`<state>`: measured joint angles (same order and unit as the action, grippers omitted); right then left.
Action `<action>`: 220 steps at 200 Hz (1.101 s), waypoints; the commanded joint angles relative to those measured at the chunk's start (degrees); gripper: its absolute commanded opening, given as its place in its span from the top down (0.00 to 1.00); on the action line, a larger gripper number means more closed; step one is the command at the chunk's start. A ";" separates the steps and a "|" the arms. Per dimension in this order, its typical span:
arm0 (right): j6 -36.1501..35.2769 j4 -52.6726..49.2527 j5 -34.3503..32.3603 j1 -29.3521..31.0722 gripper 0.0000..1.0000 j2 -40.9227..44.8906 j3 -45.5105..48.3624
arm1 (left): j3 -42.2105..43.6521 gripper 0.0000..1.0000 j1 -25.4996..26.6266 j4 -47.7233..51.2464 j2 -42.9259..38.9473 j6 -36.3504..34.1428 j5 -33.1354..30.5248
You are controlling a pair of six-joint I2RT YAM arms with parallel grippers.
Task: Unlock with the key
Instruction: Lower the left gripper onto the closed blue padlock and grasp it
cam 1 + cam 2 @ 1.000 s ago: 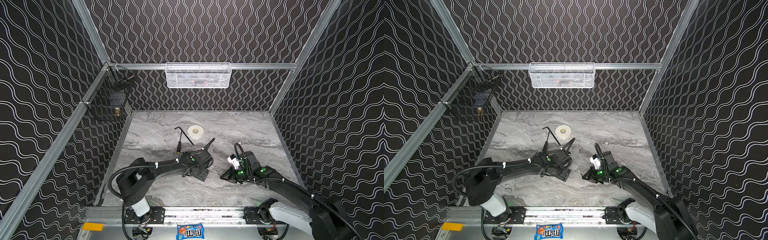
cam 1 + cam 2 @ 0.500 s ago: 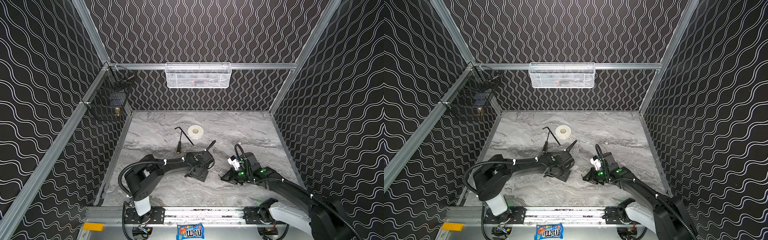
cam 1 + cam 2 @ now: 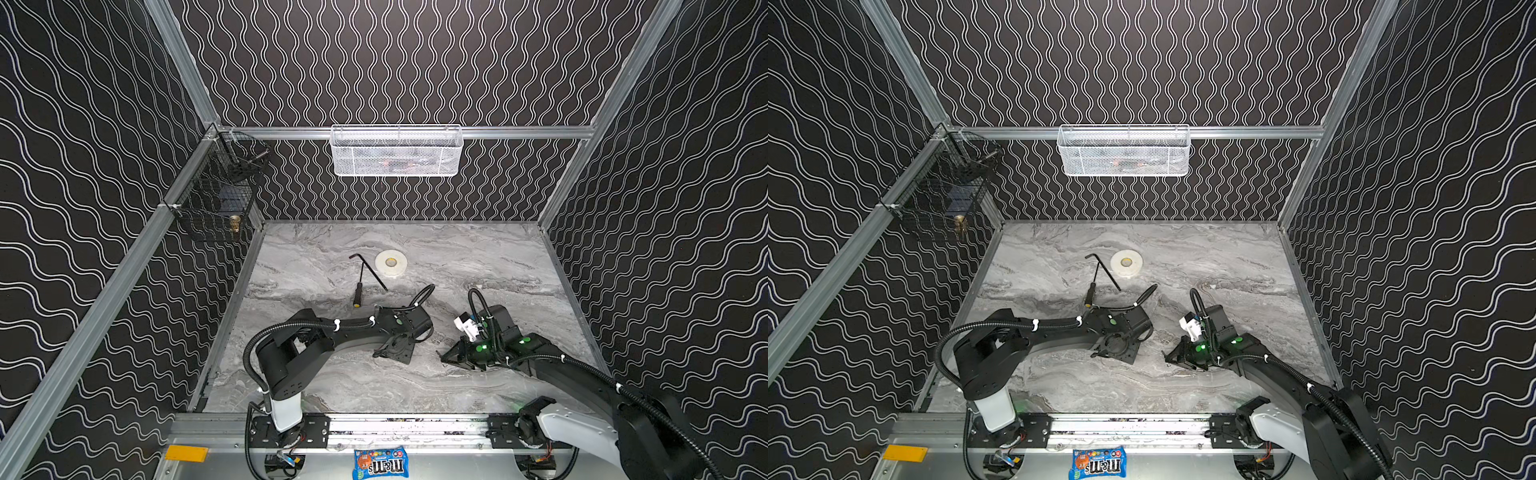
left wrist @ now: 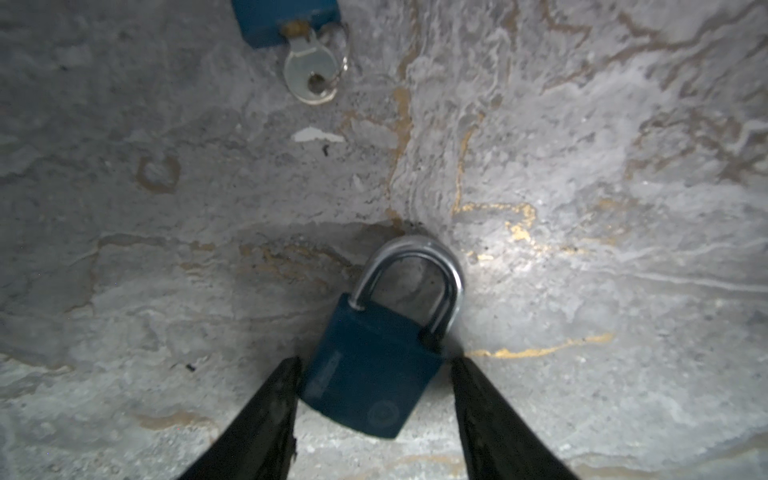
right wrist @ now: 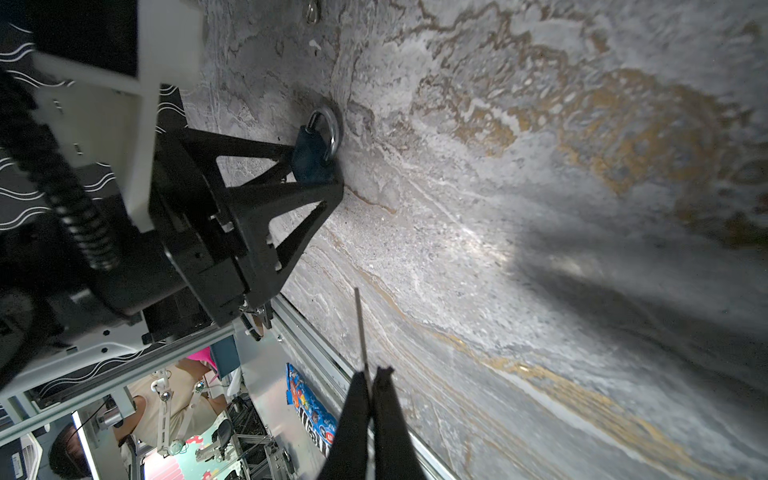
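Blue candy bag on front ledge: "m&m's".

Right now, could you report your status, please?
Left fingers flank blue padlock, grip unconfirmed. Right fingers shut on thin key, edge-on. Shackle closed. Second keyed padlock lies apart.

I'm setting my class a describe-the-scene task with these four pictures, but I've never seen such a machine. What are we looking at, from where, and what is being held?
Two black robot arms, left and right, work on a marble table. The two wide pictures look down from one overhead stereo camera; the two close-ups come from a camera on each arm's wrist. The left claw straddles a blue padlock lying flat; whether it grips it, I cannot tell. The right claw is shut on a thin metal blade, probably a key seen edge-on. Also on the table: a second padlock with an inserted key, a tape roll, an Allen key and a screwdriver.
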<state>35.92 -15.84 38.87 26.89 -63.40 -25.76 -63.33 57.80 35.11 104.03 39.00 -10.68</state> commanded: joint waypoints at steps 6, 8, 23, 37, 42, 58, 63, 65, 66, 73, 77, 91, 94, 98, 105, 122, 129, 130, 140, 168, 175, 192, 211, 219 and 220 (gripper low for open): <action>-1.46 0.72 1.03 -0.21 1.00 0.18 -0.51 | -0.84 0.33 -0.14 4.51 2.06 0.50 -2.62; -1.44 0.65 1.03 -0.23 1.00 0.20 -0.56 | -0.96 0.33 -0.14 4.61 2.23 0.51 -2.71; -1.47 0.55 1.03 -0.35 1.00 0.46 -0.43 | -1.59 0.31 -0.14 4.17 2.99 0.05 -2.07; -1.28 0.54 1.12 -0.35 1.00 0.70 -0.35 | -1.79 0.32 -0.14 2.52 3.04 -0.64 -0.58; -1.24 0.62 1.10 -0.35 1.00 0.70 -0.32 | -1.71 0.33 -0.07 1.76 2.88 -0.90 0.45; -1.19 0.70 1.20 -0.42 1.00 0.71 -0.17 | -1.10 0.35 0.18 0.42 2.24 -0.52 2.73; -1.20 0.76 1.27 -0.44 1.00 0.73 -0.16 | -1.13 0.35 0.21 0.81 2.19 -0.23 2.85; -1.16 0.79 1.29 -0.44 1.00 0.73 -0.17 | -1.17 0.36 0.25 1.09 2.11 -0.07 2.81; -1.14 0.84 1.29 -0.44 1.00 0.73 -0.12 | -1.17 0.36 0.27 1.27 2.13 0.07 2.74; -1.12 1.02 1.38 -0.44 1.00 0.62 -0.09 | -1.44 0.38 0.37 2.42 2.06 0.66 2.16; -1.12 1.13 1.46 -0.42 1.00 0.57 -0.07 | -1.57 0.39 0.45 3.13 2.06 1.00 1.70; -1.12 1.46 1.73 -0.48 1.00 0.20 -0.14 | -2.02 0.41 0.72 4.96 1.91 2.15 0.71; -1.12 1.50 1.81 -0.41 1.00 0.08 -0.15 | -1.99 0.41 0.81 5.22 1.82 2.41 0.52; -1.12 1.51 1.82 -0.44 1.00 0.01 -0.26 | -1.97 0.41 0.97 5.42 1.72 2.76 0.26; -1.20 1.59 1.93 -0.44 1.00 -0.22 -0.34 | -1.76 0.42 1.08 5.37 1.66 3.17 -0.11; -1.21 1.95 2.16 -0.44 1.00 -0.67 -0.34 | -1.60 0.46 1.17 4.53 2.28 3.18 0.68; -1.25 1.88 2.22 -0.46 1.00 -0.82 -0.40 | -1.83 0.46 1.26 4.66 2.57 3.28 0.83; -1.31 1.87 2.24 -0.45 1.00 -0.88 -0.46 | -1.86 0.46 1.26 4.68 2.66 3.32 0.83; -1.47 1.77 2.26 -0.48 1.00 -0.96 -0.65 | -1.97 0.46 1.28 4.92 2.94 3.58 0.45; -1.12 2.36 2.52 -0.60 1.00 -0.53 -0.30 | -1.89 0.47 1.26 5.50 3.54 4.54 -0.48; -1.10 2.39 2.51 -0.53 1.00 -0.44 -0.34 | -1.93 0.47 1.26 5.36 3.78 4.59 -0.40; -1.15 2.39 2.61 -0.56 1.00 -0.41 -0.41 | -1.99 0.47 1.26 5.08 4.25 4.85 -0.14; -1.25 2.21 2.70 -0.61 1.00 -0.24 -0.57 | -1.94 0.52 1.26 4.64 4.25 4.94 0.02; -1.27 2.15 2.70 -0.59 1.00 -0.24 -0.63 | -1.74 0.52 1.26 4.53 4.02 5.14 0.04; -1.28 2.18 2.70 -0.56 1.00 -0.24 -0.66 | -1.77 0.52 1.26 4.48 4.05 5.17 0.04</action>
<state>35.11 -14.59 40.95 26.39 -63.88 -25.89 -66.04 59.05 36.29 107.02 43.33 -10.31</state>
